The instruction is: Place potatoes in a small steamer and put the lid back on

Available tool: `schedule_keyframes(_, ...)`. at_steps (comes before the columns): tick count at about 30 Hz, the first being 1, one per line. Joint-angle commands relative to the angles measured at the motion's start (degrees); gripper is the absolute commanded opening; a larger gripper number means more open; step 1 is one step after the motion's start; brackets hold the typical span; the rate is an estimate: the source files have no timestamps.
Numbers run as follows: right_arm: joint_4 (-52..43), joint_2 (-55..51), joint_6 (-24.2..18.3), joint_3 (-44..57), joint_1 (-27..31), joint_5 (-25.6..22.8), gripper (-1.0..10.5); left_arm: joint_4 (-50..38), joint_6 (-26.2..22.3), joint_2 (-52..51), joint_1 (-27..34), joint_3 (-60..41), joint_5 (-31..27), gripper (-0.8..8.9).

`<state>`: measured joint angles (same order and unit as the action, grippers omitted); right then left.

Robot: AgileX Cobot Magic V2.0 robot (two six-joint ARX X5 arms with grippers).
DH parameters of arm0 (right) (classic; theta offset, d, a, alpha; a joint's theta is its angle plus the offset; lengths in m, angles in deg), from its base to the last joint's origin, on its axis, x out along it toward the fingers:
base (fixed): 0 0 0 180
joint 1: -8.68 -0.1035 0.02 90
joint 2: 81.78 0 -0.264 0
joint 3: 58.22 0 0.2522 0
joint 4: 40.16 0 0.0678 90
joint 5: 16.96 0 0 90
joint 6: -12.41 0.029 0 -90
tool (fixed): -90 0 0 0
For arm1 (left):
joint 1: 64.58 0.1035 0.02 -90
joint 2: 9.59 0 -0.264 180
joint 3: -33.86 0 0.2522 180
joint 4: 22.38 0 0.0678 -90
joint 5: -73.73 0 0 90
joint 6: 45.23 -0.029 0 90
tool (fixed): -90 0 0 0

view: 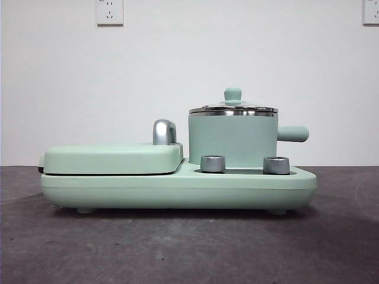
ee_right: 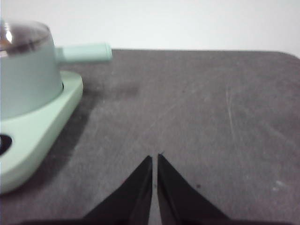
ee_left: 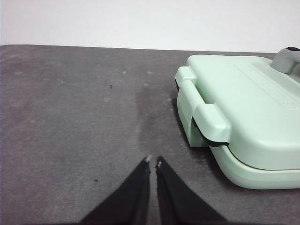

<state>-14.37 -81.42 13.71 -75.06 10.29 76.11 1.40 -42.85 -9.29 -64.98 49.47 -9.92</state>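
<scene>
Knobs (view: 213, 164): nearest me, on base.
Lid (view: 233, 108): glass on steamer (view: 233, 139); fragile, slick; I'd grip knob (view: 233, 94).
Potato: not seen.
Left pincer (ee_left: 153, 161), right pincer (ee_right: 155, 158): closed, empty, over table (ee_right: 197, 117).

One steamer (view: 233, 141), one lid (view: 233, 109), two knobs (view: 213, 164), two outlets (view: 109, 12).
</scene>
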Motion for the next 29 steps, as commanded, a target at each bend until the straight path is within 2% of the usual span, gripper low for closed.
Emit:
schedule_keyframes(1,-1.4,-0.2,-0.7,0.9,0.0,-0.2,0.2,0.5,0.1,-0.1,0.0,-1.0,-0.1,0.24)
schedule_keyframes(29,-3.0,-0.2,-0.5,2.3,0.0,-0.3,0.2,0.5,0.1,-0.1,0.0,-1.0,-0.1,0.24)
